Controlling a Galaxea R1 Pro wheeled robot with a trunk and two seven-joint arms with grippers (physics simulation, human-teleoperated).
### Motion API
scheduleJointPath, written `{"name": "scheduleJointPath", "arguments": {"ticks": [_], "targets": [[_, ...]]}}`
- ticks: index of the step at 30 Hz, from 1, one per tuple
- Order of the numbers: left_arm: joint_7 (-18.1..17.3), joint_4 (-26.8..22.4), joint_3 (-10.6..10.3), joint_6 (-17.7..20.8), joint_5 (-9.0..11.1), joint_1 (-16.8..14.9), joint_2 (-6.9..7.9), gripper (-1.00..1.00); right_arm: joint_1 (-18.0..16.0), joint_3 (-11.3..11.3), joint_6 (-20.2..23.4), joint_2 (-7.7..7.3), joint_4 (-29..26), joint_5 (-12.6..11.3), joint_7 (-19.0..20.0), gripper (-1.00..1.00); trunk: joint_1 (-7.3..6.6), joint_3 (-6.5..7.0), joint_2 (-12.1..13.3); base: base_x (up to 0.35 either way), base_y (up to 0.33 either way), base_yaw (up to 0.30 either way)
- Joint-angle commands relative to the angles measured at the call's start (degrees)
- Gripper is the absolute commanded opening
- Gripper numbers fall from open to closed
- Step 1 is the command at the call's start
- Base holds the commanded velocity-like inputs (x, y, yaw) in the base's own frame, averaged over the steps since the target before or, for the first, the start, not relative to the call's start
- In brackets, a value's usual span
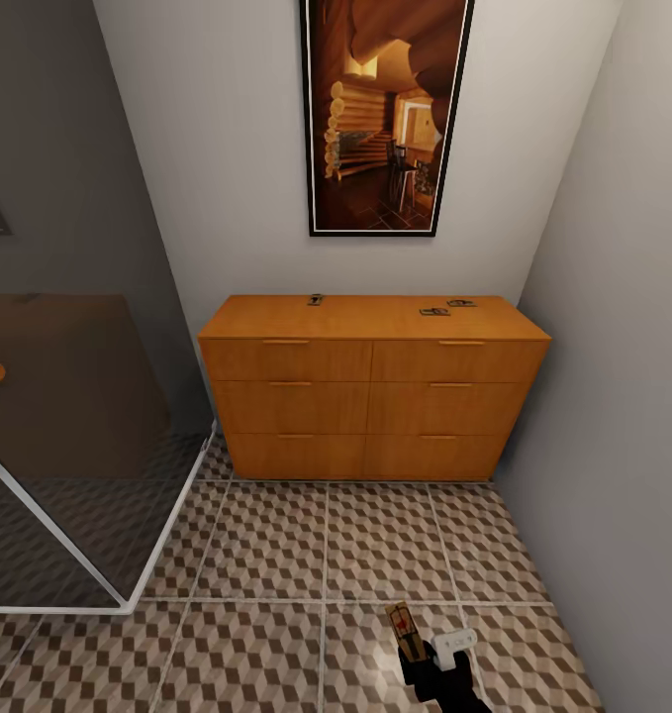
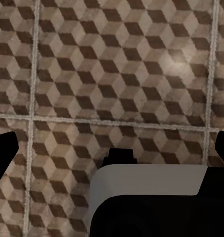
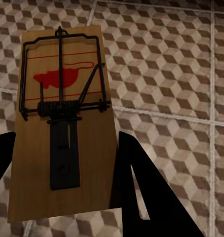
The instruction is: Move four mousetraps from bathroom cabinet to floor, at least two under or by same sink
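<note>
At bottom of head view, right pincer low over the bathroom floor, clamped on one mousetrap. Seen close in right wrist view: brown wooden board with dark wire frame, red mouse mark, coil spring across the middle, dark tongue below; dark fingers pressed against both long edges, board held flat-ish above the cube-pattern tiles, not visibly touching them. White patch just beside the pincer on the arm.

Against the back wall, orange-brown cabinet, six drawers in two columns, all shut, slim bar handles. On its top, three more small traps: one near the back edge left of centre, two close together toward the right, and; too small for detail. Cabinet well apart from the held trap, several tile rows between.

Above cabinet, tall framed picture of a log interior on pale wall. Left of cabinet, glass shower screen with white frame edge on the floor, dark tray behind. Grey wall on right.

In left wrist view, left pincer over bare patterned tiles with pale grout lines, dark fingertips at both picture edges, spread wide, nothing between them; grey-and-black body at the near side.
</note>
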Motion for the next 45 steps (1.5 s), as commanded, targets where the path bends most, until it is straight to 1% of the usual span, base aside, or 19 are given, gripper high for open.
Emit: {"name": "scheduleJointPath", "arguments": {"ticks": [1, 4, 8, 9, 13, 23, 45], "targets": [[0.1, 0.3, 0.0, -0.2, 0.0, 0.0, -0.03, 1.00, 0.0, 0.1, -0.2, 0.00, 0.1, 0.1, -0.2, -1.00, 0.00, -0.04, 0.0, 0.000, 0.000, 0.000], [0.1, 0.6, 0.0, -0.8, 0.0, 0.0, -0.06, 1.00, 0.0, 0.1, -0.2, 0.01, 0.1, 0.1, -0.2, -1.00, 0.00, -0.04, 0.0, 0.000, 0.000, 0.000], [0.1, 0.8, 0.0, -3.4, 0.0, 0.0, -0.07, 1.00, 0.0, 0.1, -0.2, 0.00, 0.1, 0.1, -0.2, -1.00, 0.00, -0.04, 0.0, 0.000, 0.000, 0.000], [0.1, 0.9, 0.0, -6.1, 0.1, 0.0, -0.03, 1.00, 0.0, 0.1, -0.2, 0.01, 0.1, 0.1, -0.2, -1.00, 0.00, -0.04, 0.0, 0.000, 0.000, 0.000], [0.1, 1.7, 0.0, -7.4, 0.1, 0.0, 0.06, 1.00, 0.0, 0.1, -0.2, 0.00, 0.1, 0.1, -0.2, -1.00, 0.00, -0.04, 0.0, 0.000, 0.000, 0.000], [0.1, 3.2, 0.2, -7.9, 0.0, 0.0, 0.10, 1.00, 0.0, 0.1, -0.2, 0.01, 0.1, 0.1, -0.2, -1.00, 0.00, -0.04, 0.0, 0.000, 0.000, 0.000], [0.1, 3.3, 0.3, -7.9, -0.1, 0.0, 0.28, 1.00, 0.0, 0.1, -0.1, 0.00, 0.1, 0.1, -0.2, -1.00, 0.00, -0.04, 0.0, 0.000, 0.000, 0.000]]}}
